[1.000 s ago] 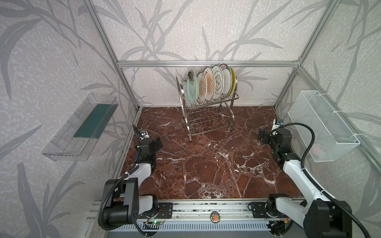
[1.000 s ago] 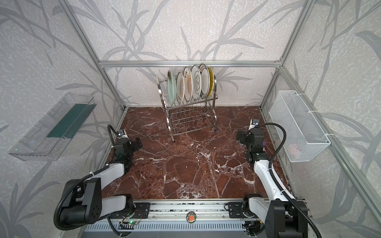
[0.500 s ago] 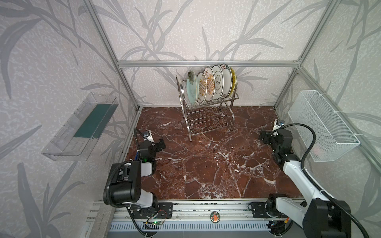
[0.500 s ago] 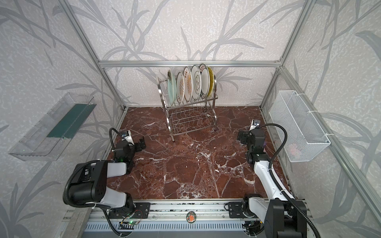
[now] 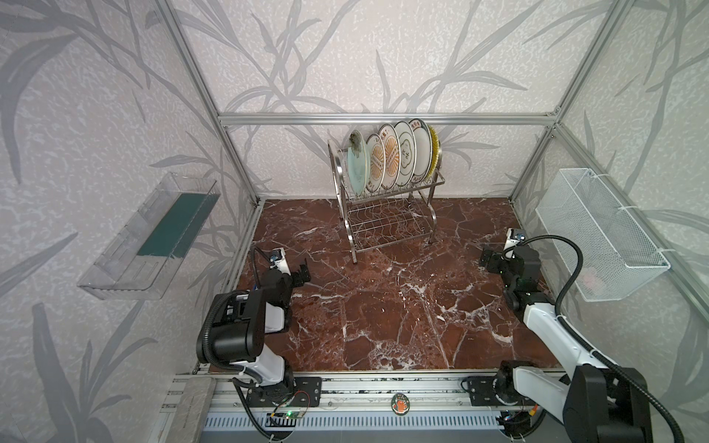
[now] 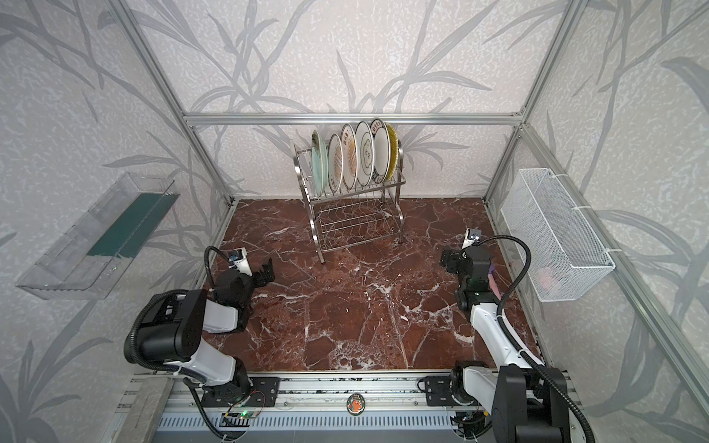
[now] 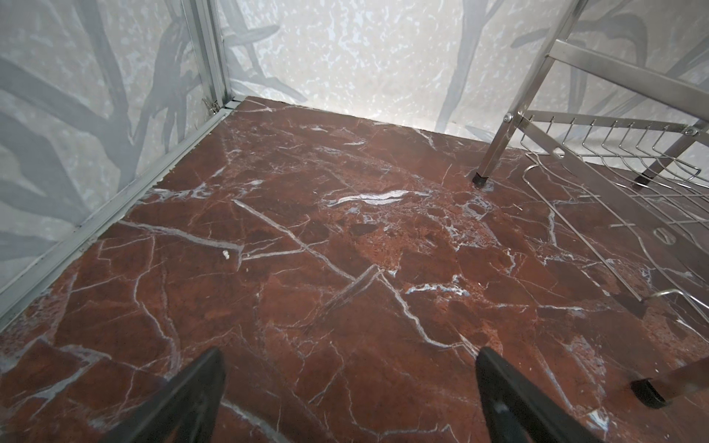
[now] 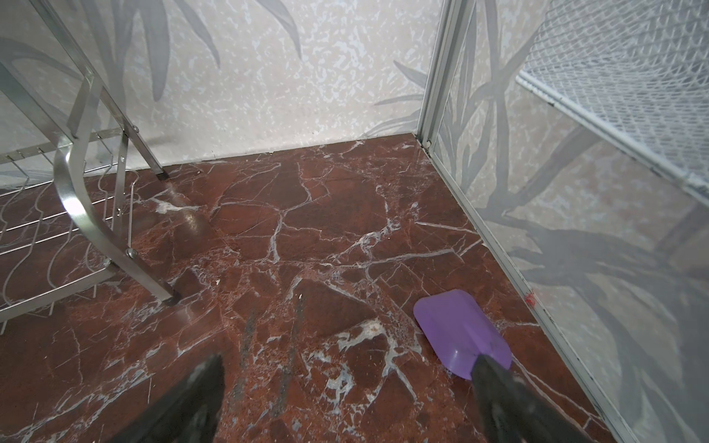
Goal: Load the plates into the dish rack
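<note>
Six plates (image 5: 391, 159) are seen standing on edge, packed face to face, in the top tier of the dish rack (image 5: 387, 226), at the upper centre of both top views; the row runs from left to right along the tier, and the lower tier is bare. The left gripper (image 5: 302, 273) is held low at the lower left of the rack, the right gripper (image 5: 487, 261) at its lower right, each well apart from it and neither clearly the nearer. In both wrist views the fingers (image 7: 199, 383) (image 8: 498, 387) are spread wide with nothing between them. No plate is seen on the marbled worktop (image 5: 383, 307); only a purple plastic blade (image 8: 460, 333) lies flat by the right gripper. Loading is judged complete, so no further reach toward the rack appears to be called for.
</note>
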### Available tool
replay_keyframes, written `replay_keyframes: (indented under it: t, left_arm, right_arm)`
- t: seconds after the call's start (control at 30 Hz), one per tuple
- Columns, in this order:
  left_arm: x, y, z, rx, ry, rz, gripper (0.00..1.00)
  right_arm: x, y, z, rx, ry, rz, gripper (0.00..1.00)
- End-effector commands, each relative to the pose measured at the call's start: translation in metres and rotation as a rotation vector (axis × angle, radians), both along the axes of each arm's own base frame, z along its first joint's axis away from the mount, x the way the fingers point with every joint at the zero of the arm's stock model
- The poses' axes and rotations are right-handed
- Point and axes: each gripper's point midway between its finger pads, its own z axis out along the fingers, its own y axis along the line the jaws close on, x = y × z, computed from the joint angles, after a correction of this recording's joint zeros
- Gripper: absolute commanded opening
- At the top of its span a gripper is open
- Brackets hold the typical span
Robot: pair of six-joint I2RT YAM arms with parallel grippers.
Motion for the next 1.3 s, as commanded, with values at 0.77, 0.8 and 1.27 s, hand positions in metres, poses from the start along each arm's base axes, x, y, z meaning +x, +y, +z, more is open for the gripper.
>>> replay_keyframes:
  t: [0.77, 0.8, 1.27]
  left_arm:
    - [0.013, -0.002, 0.012, 0.033, -0.015, -0.032, 0.99]
    - [0.013, -0.002, 0.012, 0.032, -0.015, -0.032, 0.99]
    - [0.016, -0.015, 0.011, 0.037, -0.003, -0.111, 0.99]
  right_arm:
    - [0.005, 0.018, -0.022, -0.009, -0.14, 0.12, 0.99]
    - [0.004, 0.02, -0.023, -0.007, -0.14, 0.128, 0.99]
    - [0.013, 0.039, -0.052, 0.013, -0.163, 0.187, 0.99]
